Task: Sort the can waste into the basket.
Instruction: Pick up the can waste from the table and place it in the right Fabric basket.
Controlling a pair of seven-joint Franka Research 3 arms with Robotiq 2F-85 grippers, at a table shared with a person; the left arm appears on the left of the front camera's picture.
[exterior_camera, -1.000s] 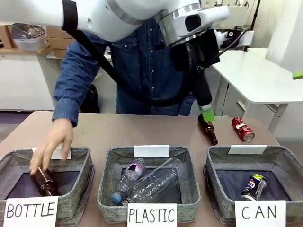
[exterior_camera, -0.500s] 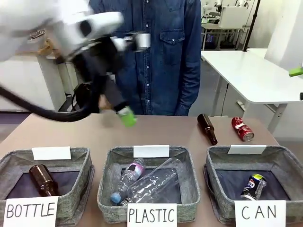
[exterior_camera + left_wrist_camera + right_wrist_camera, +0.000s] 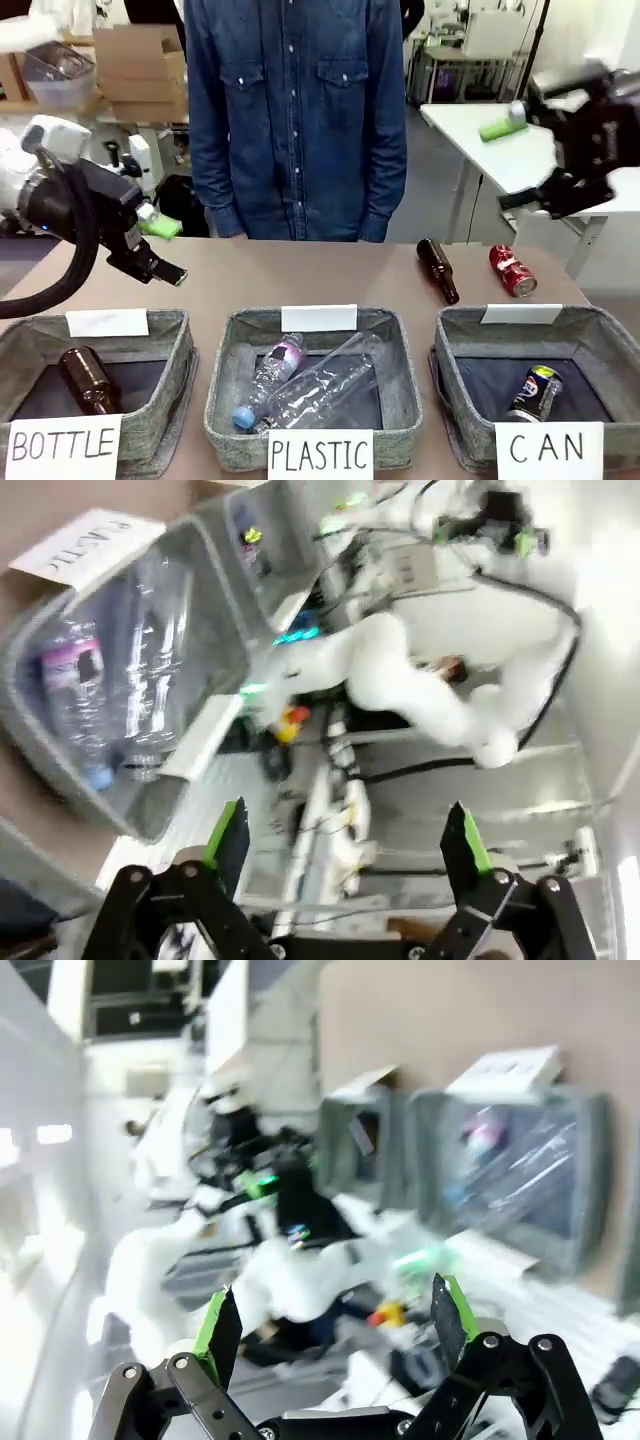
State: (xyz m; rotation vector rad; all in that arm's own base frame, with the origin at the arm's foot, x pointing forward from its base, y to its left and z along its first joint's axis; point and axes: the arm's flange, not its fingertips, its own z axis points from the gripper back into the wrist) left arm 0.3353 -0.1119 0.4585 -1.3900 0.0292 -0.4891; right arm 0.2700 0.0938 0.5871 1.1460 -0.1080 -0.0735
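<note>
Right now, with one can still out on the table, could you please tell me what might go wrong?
The dented red metal can lies on its side near the far right corner of the brown table, so a nudge might roll it off. The brown glass bottle lies close beside it; the open right gripper, raised off to the right, could knock or grab that instead.

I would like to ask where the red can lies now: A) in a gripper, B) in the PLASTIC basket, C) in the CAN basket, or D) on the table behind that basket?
D: the red can lies on the table, behind the CAN basket.
</note>
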